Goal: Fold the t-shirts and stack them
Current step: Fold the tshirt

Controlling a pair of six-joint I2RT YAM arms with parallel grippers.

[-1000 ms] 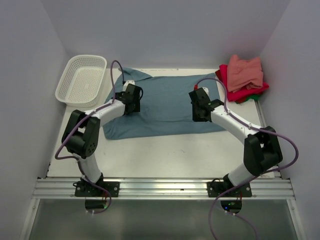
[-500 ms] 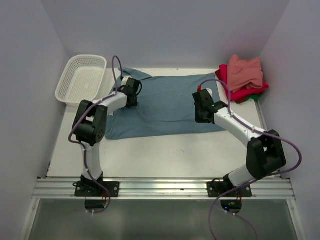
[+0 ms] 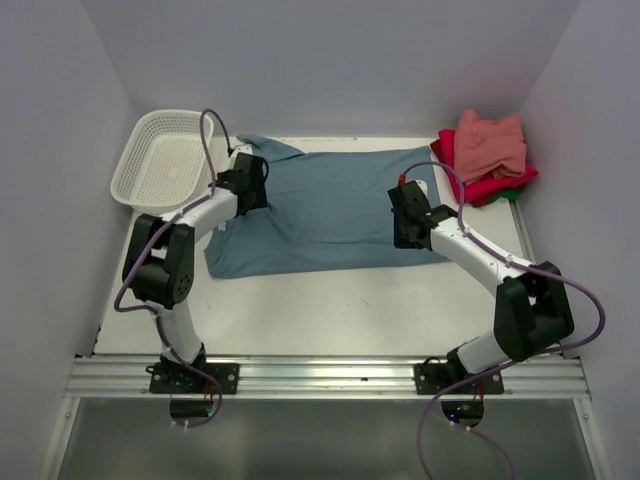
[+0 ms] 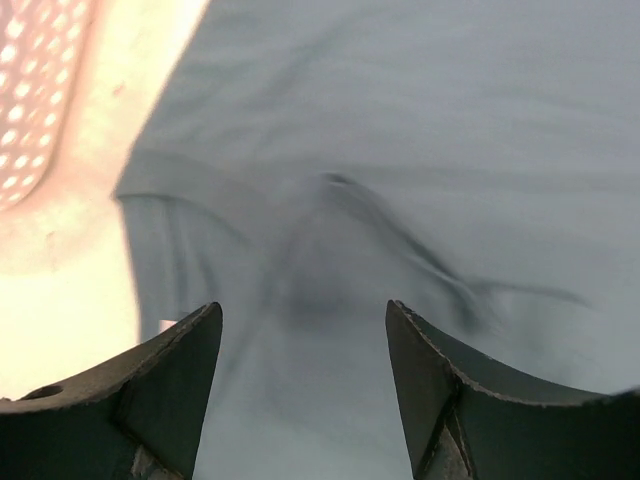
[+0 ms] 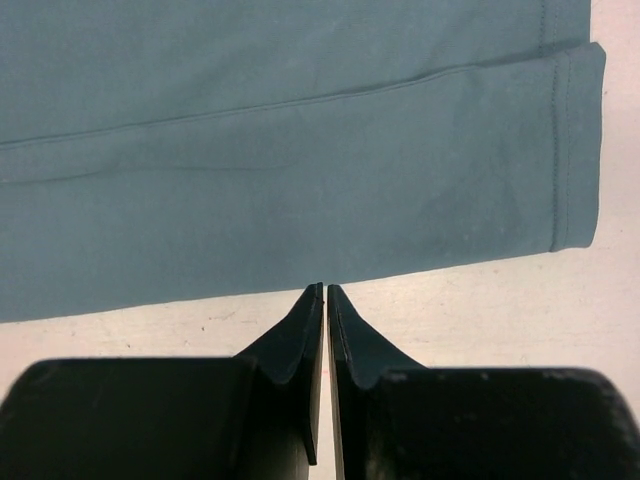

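Now the left gripper, fingers spread, is sliding across the flat teal t-shirt toward the basket, lining up a sleeve grab; the right gripper, pressed together and empty, is waiting at the shirt's edge away from the basket

The spread t-shirt lies across the middle of the surface. The basket sits at the upper left of the frame and the folded t-shirts are stacked at the upper right. The left pincer hangs over the shirt's left part. The right pincer is seemingly at its lower edge, right of centre.
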